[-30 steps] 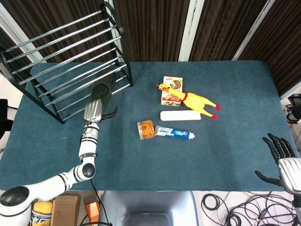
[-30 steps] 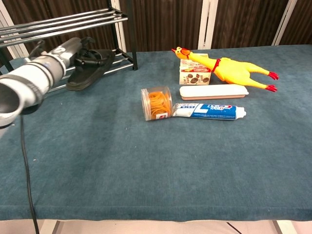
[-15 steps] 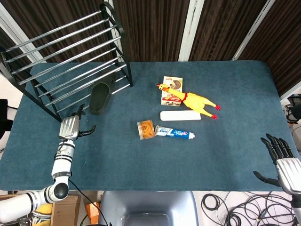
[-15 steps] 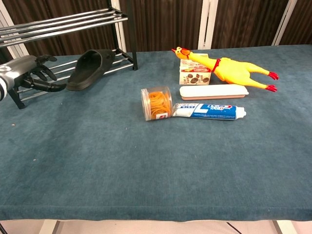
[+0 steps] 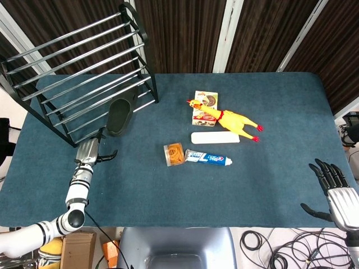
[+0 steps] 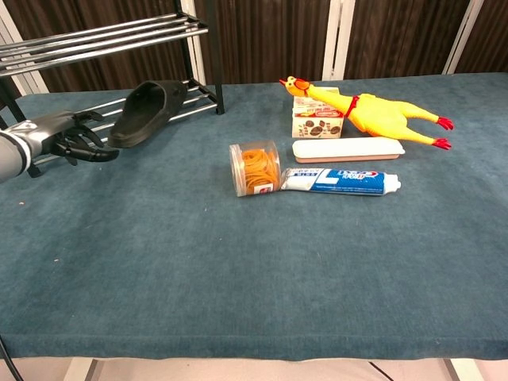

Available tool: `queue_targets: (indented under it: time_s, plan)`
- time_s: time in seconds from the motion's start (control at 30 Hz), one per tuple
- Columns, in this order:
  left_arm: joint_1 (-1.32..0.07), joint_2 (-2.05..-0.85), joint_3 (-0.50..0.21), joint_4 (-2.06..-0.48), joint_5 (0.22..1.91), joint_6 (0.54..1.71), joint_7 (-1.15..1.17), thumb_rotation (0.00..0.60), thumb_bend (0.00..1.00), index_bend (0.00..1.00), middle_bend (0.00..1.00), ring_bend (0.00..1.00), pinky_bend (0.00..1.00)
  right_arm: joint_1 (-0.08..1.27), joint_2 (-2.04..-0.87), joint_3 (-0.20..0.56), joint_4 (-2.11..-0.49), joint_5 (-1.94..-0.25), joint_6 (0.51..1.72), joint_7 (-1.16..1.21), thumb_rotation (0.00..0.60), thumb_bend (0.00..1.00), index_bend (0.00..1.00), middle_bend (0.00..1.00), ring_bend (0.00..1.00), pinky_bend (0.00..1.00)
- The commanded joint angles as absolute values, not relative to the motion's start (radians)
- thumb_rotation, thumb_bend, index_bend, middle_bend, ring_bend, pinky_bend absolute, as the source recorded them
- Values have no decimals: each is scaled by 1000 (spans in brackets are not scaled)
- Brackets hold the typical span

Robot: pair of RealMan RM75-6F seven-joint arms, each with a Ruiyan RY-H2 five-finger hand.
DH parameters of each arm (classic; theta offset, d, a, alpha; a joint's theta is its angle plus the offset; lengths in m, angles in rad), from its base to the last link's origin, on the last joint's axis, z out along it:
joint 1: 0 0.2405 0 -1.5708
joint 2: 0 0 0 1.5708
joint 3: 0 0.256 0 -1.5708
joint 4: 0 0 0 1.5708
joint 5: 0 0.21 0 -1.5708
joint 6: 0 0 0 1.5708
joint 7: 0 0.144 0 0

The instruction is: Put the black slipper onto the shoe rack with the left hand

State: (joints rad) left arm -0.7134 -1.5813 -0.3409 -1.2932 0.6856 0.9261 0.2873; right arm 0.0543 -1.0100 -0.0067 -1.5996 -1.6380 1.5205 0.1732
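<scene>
The black slipper (image 5: 120, 115) (image 6: 147, 111) lies tilted, its far end up on the lowest rails of the black shoe rack (image 5: 84, 67) (image 6: 103, 36) and its near end on the table. My left hand (image 5: 90, 150) (image 6: 75, 136) hovers low over the table, in front and to the left of the slipper. It is apart from the slipper, fingers loosely apart, holding nothing. My right hand (image 5: 336, 193) hangs off the table's front right corner with its fingers spread and empty; it shows only in the head view.
In the middle of the table lie a jar of orange rubber bands (image 5: 174, 154) (image 6: 255, 167), a toothpaste tube (image 5: 208, 158) (image 6: 341, 182), a white case (image 5: 215, 137) (image 6: 348, 149), a small box (image 5: 205, 107) (image 6: 316, 119) and a rubber chicken (image 5: 230, 119) (image 6: 373, 115).
My left hand has come off the slipper and drawn back toward the table's front left. The slipper stays leaning on the rack's lowest rails. The right hand has barely moved.
</scene>
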Motion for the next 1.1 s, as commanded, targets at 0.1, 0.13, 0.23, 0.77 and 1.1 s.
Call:
queue_targets:
  time_s: [0.1, 0.13, 0.23, 0.77, 1.1]
  plan:
    - [-744, -1613, -347, -1245, 660, 898, 288, 363, 270, 0, 234, 197, 366, 54, -1008, -6, -1599, -1638, 1523, 178, 600, 80, 0, 0, 0, 36]
    - [-747, -1615, -347, -1241, 656, 897, 290, 365, 270, 0, 234, 197, 367, 54, -1008, -6, -1599, -1638, 1524, 179, 600, 80, 0, 0, 0, 36]
    - [-760, -1623, -349, -1231, 645, 889, 298, 365, 269, 0, 234, 197, 368, 54, -1007, -5, -1598, -1638, 1524, 181, 600, 80, 0, 0, 0, 36]
    - [-843, -1679, -377, -1175, 597, 832, 303, 391, 271, 0, 222, 184, 386, 58, -1006, -4, -1602, -1637, 1521, 179, 600, 80, 0, 0, 0, 36]
    - [-919, -1742, -414, -1066, 566, 758, 265, 420, 275, 0, 192, 153, 402, 55, -1002, -3, -1600, -1636, 1528, 194, 600, 80, 0, 0, 0, 36]
